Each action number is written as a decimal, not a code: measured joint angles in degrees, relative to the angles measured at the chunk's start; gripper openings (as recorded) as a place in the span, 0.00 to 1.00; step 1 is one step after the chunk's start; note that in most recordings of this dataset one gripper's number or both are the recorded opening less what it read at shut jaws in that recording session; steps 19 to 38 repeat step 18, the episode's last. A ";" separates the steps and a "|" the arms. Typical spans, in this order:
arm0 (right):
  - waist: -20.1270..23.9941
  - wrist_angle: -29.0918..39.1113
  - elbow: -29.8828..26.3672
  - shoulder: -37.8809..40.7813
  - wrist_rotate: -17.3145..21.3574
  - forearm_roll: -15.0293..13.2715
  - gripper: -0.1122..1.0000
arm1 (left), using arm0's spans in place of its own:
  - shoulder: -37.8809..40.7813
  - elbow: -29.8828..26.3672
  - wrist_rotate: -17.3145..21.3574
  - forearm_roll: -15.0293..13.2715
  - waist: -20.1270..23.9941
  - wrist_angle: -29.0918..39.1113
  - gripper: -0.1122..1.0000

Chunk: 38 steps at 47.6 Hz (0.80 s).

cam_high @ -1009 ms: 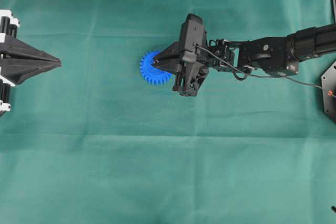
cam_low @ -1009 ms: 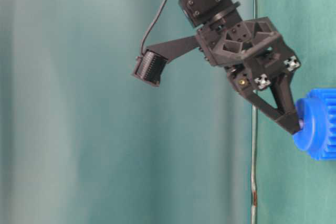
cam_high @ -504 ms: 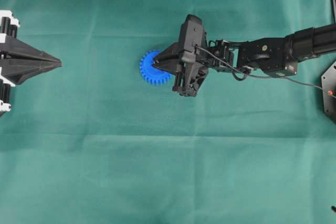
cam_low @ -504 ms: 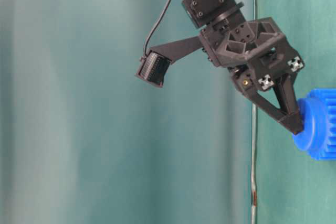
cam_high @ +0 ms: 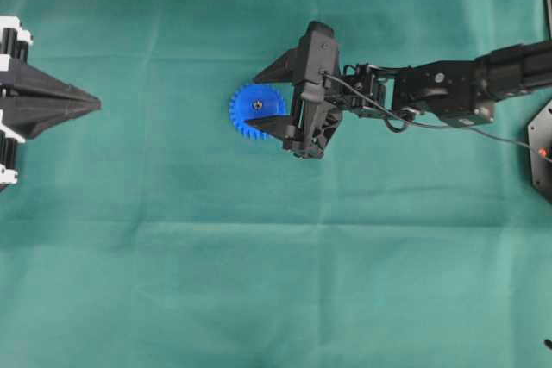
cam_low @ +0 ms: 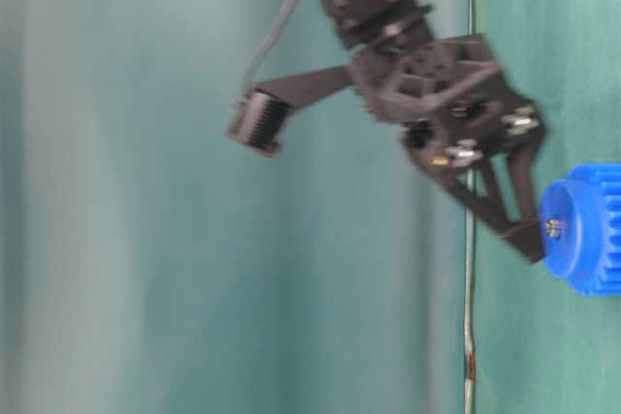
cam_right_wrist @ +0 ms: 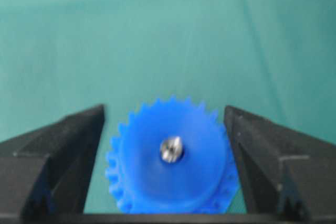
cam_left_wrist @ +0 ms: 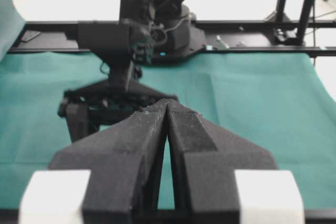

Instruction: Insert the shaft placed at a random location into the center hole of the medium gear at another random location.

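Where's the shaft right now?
The shaft sits in the center hole of the medium gear, left of middle in the overhead view, between the open right gripper fingers.

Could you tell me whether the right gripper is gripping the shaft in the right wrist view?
No, the right gripper stands open, its fingers apart on either side of the gear, with the shaft sitting free in the hub.
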 measured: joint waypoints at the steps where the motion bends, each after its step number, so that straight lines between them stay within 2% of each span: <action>1: 0.00 0.00 0.09 -0.44 -0.09 -0.09 0.84 | 0.09 0.09 0.00 0.00 0.00 0.00 0.10; 15: 0.09 0.09 0.70 -3.60 -0.09 -0.09 0.86 | 0.09 0.09 0.00 0.00 0.00 0.00 0.10; 38: 0.09 0.26 0.79 -3.60 -0.09 0.00 0.86 | 0.00 0.09 0.00 0.00 0.00 -0.09 0.10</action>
